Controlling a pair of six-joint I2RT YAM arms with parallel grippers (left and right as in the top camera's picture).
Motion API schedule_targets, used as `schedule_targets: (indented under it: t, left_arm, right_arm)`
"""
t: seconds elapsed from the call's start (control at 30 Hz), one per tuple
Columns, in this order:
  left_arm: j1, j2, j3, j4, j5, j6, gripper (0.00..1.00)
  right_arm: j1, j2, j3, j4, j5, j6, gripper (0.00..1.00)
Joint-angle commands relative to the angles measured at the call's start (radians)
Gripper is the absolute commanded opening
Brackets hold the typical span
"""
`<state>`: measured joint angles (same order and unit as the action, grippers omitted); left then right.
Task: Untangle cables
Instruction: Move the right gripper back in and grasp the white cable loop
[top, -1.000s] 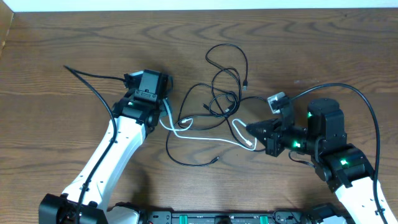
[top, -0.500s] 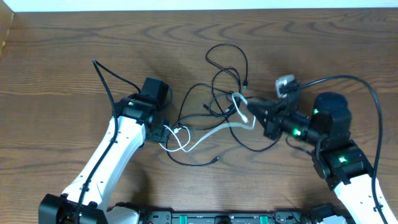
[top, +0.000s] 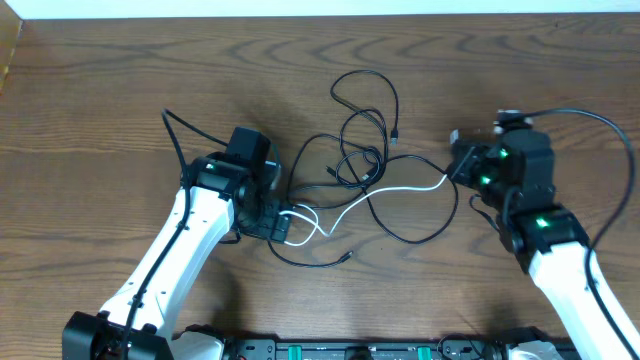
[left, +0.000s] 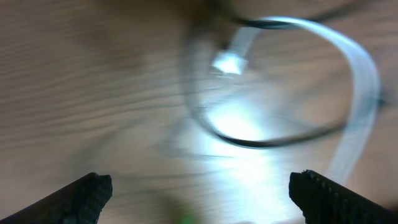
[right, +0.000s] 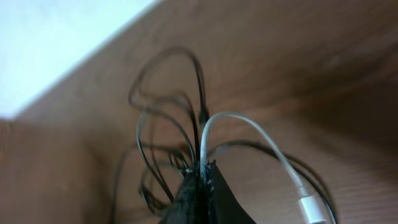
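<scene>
The cables lie mid-table: a tangle of thin black cables (top: 362, 140) and one white cable (top: 385, 193) stretched across it. My right gripper (top: 453, 168) is shut on the white cable's right part; in the right wrist view the white cable (right: 249, 127) rises from the pinched fingertips (right: 204, 173) and arcs to its plug (right: 312, 209), with the black loops (right: 163, 118) behind. My left gripper (top: 278, 225) stands open just above the white cable's looped left end (top: 305, 217). The left wrist view shows that gripper (left: 199, 190) holding nothing, with the white loop (left: 364, 81), its plug (left: 229, 63) and a black strand (left: 261, 142) ahead.
The wooden table (top: 100, 100) runs to a white wall edge at the back. A thick black arm wire (top: 178, 135) loops beside the left arm, and another (top: 600, 130) arcs over the right arm. A black cable end (top: 345, 257) lies near the front.
My right gripper has pulled the white cable to the right, drawing it out straighter. My left gripper has moved toward the front, over the cable's left loop.
</scene>
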<state>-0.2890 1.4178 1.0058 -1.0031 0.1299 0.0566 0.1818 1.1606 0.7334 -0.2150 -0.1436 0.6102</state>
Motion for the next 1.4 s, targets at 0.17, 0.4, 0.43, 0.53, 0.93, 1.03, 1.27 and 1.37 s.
schedule_targets:
  t: [0.17,0.4,0.43,0.53,0.93,1.03,1.27,1.37]
  left_arm:
    - [0.001,0.006,0.010,-0.042,0.521,0.314,0.99]
    - [0.001,0.006,0.010,-0.067,0.395,0.303,0.86]
    - [0.001,0.006,0.010,-0.040,0.314,0.237,0.86]
    - [0.002,0.006,0.010,0.070,0.134,0.034,0.99]
    - [0.002,0.006,0.010,0.366,0.157,-0.202,0.98]
    - [0.001,0.006,0.010,0.358,0.157,-0.201,0.98]
    - [0.002,0.006,0.010,0.351,0.157,-0.202,0.98]
    - [0.002,0.006,0.010,0.351,0.157,-0.202,0.98]
  right_arm:
    - [-0.004,0.076,0.000,0.041,-0.177,-0.200,0.01]
    - [-0.059,0.074,0.000,0.101,-0.213,-0.146,0.01]
    - [-0.077,0.074,0.000,0.123,-0.235,-0.105,0.01]
    - [-0.127,0.074,0.000,0.184,-0.301,-0.031,0.02]
    - [-0.032,0.077,-0.001,-0.192,-0.488,-0.104,0.48]
    - [-0.002,0.077,-0.001,-0.235,-0.487,-0.093,0.74]
    - [0.083,0.091,-0.013,-0.267,-0.368,0.015,0.92]
    - [0.155,0.127,-0.024,-0.269,-0.175,0.021,0.99]
